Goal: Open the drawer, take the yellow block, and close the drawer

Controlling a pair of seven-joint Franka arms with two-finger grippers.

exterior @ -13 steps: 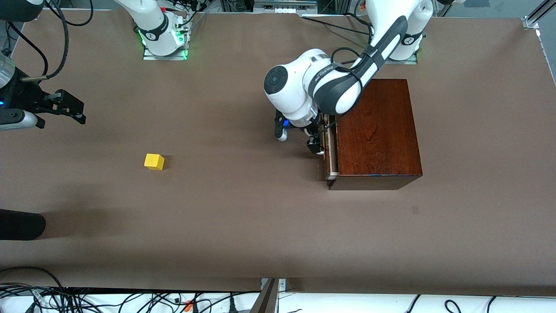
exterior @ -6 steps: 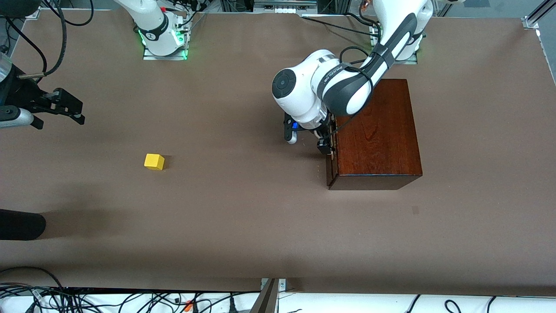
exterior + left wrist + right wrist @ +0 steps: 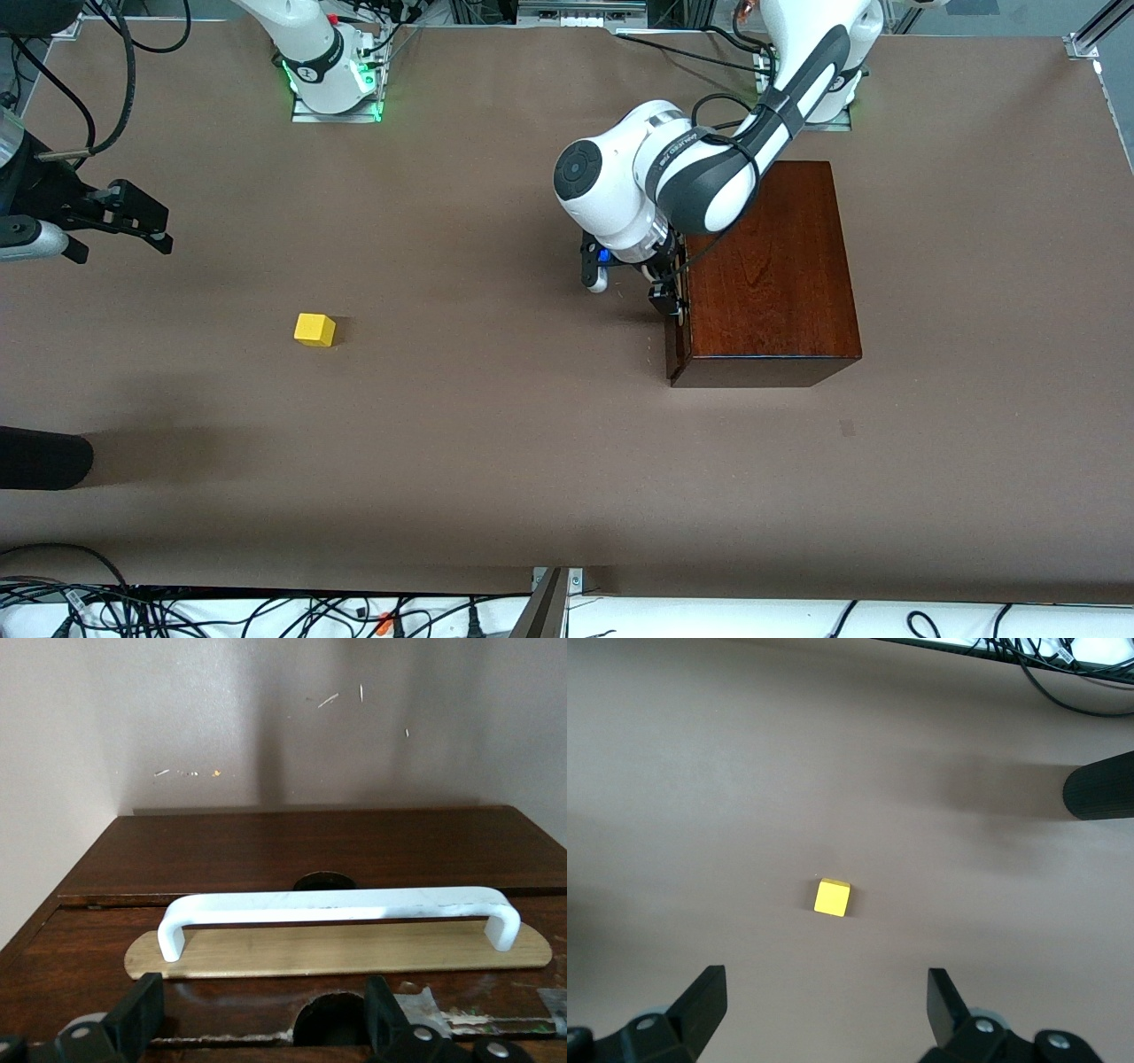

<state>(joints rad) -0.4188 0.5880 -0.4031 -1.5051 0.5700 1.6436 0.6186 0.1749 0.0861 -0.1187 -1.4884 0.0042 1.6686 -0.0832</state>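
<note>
the glossy dark wooden drawer (image 3: 675, 341) sits shut in its box (image 3: 769, 266); the left gripper (image 3: 261, 1028), fingers spread, faces its white bar handle (image 3: 337, 908). the small yellow block (image 3: 314, 330) rests on the matte brown table (image 3: 443, 425), below the raised, spread right gripper (image 3: 824, 1010).
</note>
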